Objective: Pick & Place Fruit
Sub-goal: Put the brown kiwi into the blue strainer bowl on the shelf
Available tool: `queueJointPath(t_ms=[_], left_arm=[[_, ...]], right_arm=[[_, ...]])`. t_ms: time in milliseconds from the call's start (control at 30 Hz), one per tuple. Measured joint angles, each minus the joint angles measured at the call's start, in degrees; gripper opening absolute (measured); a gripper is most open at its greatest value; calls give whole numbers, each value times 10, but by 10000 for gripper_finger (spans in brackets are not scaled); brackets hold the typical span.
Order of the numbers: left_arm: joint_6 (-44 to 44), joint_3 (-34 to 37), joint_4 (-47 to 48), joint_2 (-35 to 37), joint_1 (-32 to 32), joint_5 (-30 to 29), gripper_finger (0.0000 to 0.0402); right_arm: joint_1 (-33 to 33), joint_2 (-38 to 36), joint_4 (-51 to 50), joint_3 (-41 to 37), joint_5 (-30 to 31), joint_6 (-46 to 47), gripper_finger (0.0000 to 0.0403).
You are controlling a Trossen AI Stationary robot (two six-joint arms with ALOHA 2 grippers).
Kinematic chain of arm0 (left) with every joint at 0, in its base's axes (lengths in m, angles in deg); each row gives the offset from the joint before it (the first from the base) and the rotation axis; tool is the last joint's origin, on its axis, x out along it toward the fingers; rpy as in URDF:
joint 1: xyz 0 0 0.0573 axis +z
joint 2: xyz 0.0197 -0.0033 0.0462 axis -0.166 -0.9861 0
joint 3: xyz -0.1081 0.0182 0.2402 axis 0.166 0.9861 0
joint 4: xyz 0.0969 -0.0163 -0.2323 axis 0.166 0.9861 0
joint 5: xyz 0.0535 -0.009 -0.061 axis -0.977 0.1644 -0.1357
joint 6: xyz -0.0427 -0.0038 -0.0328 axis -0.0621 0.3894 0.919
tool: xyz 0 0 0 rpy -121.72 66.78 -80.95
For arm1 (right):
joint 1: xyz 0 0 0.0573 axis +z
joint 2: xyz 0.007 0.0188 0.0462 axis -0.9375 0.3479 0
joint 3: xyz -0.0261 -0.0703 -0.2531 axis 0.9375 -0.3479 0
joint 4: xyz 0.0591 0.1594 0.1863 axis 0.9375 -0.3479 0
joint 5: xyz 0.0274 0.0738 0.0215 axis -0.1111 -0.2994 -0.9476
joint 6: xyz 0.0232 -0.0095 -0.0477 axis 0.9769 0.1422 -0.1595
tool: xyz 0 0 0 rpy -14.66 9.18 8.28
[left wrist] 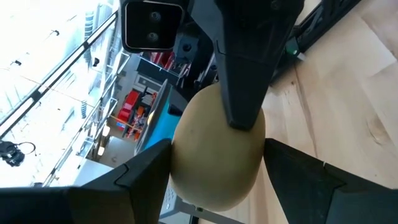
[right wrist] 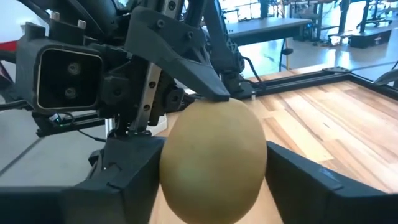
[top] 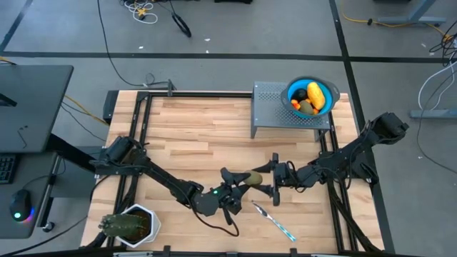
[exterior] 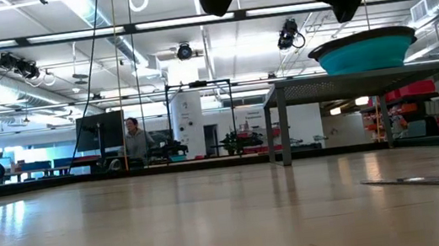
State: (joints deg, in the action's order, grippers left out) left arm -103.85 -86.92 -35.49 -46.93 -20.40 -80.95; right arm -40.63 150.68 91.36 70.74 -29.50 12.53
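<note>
Both pincers meet at one olive-brown fruit (top: 255, 178) in the air above the front middle of the tabletop (top: 207, 128). The left pincer (top: 239, 184) reaches it from the robot's left and front, and the right pincer (top: 272, 180) reaches it from the robot's right, so the fruit sits between them. In the left wrist view the fruit (left wrist: 214, 149) fills the gap between that arm's two fingers, and both sides seem to touch it, so I judge that the left pincer holds it, with the jaws kept wide by the fruit's width. One finger of the other arm lies across the fruit's top there. In the right wrist view the fruit (right wrist: 214, 158) also sits between that arm's own fingers. Whether these already press on it or only stand beside it, I cannot tell; they look wide apart.

The long axis of the fruit seems to run about along the line from one pincer to the other, and the two pairs of fingers cross it at different angles. I judge this moment to be a handover from left to right.

The blue bowl (top: 290, 91) with other fruit stands on a grey perforated stand (top: 268, 114) at the far right, much nearer to the right arm. A knife (top: 275, 221) lies just in front of the pincers, and a potted plant (top: 128, 225) stands at the front left corner.
</note>
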Motion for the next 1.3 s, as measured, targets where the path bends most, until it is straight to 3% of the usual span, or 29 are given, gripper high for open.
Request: queueJointPath(t_ms=[200, 533, 700, 867, 1167, 1300], left_arm=[[18, 0, 1, 0, 0, 0, 258], [143, 0, -2, 0, 0, 23, 293], [283, -1, -2, 1, 0, 23, 325], [398, 0, 52, 19, 1, 104, 345], [460, 0, 130, 58, 12, 125, 348], [491, 11, 155, 78, 28, 169, 348]], right_arm=[[0, 0, 0, 0, 0, 11, 215], [0, 0, -2, 0, 13, 8, 219], [-1, 0, -4, 0, 81, 4, 220], [-1, 0, 1, 0, 151, 4, 220], [-1, -1, -13, 0, 223, -21, 220], [-1, -1, -44, 0, 251, -25, 220]])
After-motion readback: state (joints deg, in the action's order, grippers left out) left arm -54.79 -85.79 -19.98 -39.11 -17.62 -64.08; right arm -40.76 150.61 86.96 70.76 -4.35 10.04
